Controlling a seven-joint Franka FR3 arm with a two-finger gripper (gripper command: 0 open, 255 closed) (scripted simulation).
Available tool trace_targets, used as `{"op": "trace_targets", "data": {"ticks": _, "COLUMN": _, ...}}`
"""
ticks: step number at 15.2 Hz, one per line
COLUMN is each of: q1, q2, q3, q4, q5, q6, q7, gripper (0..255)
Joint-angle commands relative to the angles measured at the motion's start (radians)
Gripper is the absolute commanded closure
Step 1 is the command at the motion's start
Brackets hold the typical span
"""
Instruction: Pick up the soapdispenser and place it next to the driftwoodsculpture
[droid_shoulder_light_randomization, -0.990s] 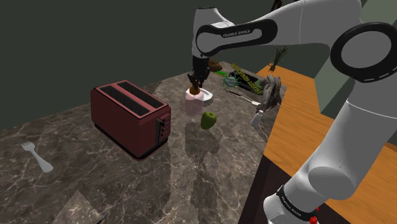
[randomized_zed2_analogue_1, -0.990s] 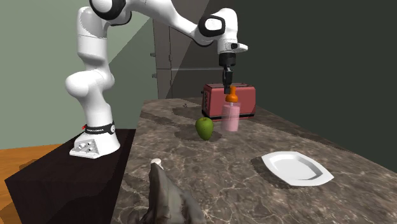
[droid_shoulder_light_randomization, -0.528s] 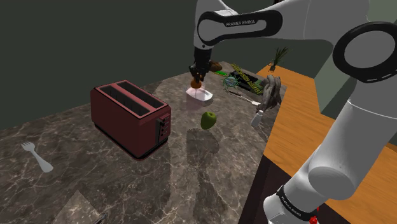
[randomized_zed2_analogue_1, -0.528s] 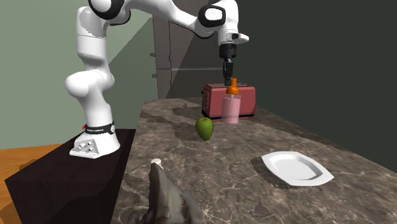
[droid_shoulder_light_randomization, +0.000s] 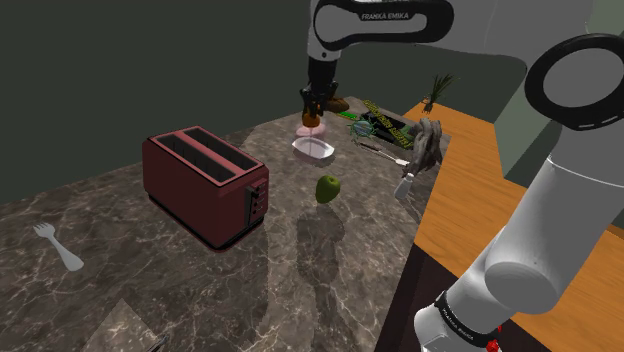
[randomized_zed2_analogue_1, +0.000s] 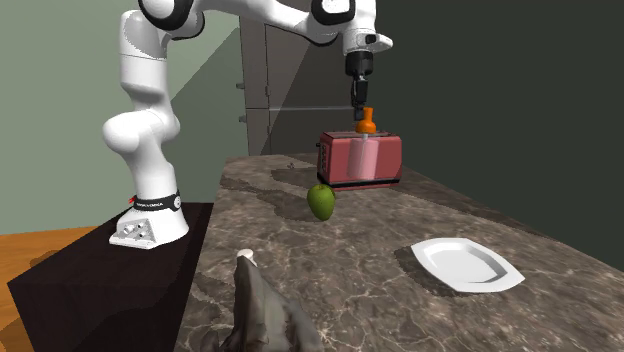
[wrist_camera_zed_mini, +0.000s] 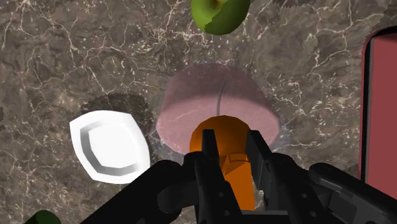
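Note:
The soap dispenser (droid_shoulder_light_randomization: 311, 120) has a translucent pink body (randomized_zed2_analogue_1: 365, 162) and an orange pump top (wrist_camera_zed_mini: 221, 141). My gripper (droid_shoulder_light_randomization: 312, 100) is shut on that orange pump, holding the bottle upright in the air well above the dark marble counter (droid_shoulder_light_randomization: 200, 290). In the second exterior view the gripper (randomized_zed2_analogue_1: 362, 108) hangs in front of the toaster. In the wrist view the fingers (wrist_camera_zed_mini: 208, 167) of the gripper (wrist_camera_zed_mini: 232, 147) clasp the pump from both sides. The driftwood sculpture (droid_shoulder_light_randomization: 428, 145), a gnarled grey-brown piece (randomized_zed2_analogue_1: 265, 310), stands at the counter's edge near the stand.
A dark red toaster (droid_shoulder_light_randomization: 205, 183) stands on the counter. A green apple (droid_shoulder_light_randomization: 327, 188) and a white plate (droid_shoulder_light_randomization: 313, 150) lie below the lifted bottle. A white fork (droid_shoulder_light_randomization: 58, 246) lies at the shoulder view's left. Small clutter (droid_shoulder_light_randomization: 380, 125) sits beyond the sculpture.
The gripper has risen with the soap dispenser, lifting it clearly higher above the counter. The plate, apple and toaster have not moved.

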Motion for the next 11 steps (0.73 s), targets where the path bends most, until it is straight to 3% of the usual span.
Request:
{"op": "trace_targets", "data": {"ticks": 1, "q1": 0.001, "q2": -0.001, "q3": 0.000, "q4": 0.027, "q5": 0.001, "q6": -0.028, "q7": -0.005, "gripper": 255}}
{"op": "trace_targets", "data": {"ticks": 11, "q1": 0.006, "q2": 0.019, "q3": 0.002, "q4": 0.188, "q5": 0.001, "q6": -0.167, "q7": -0.028, "gripper": 255}}
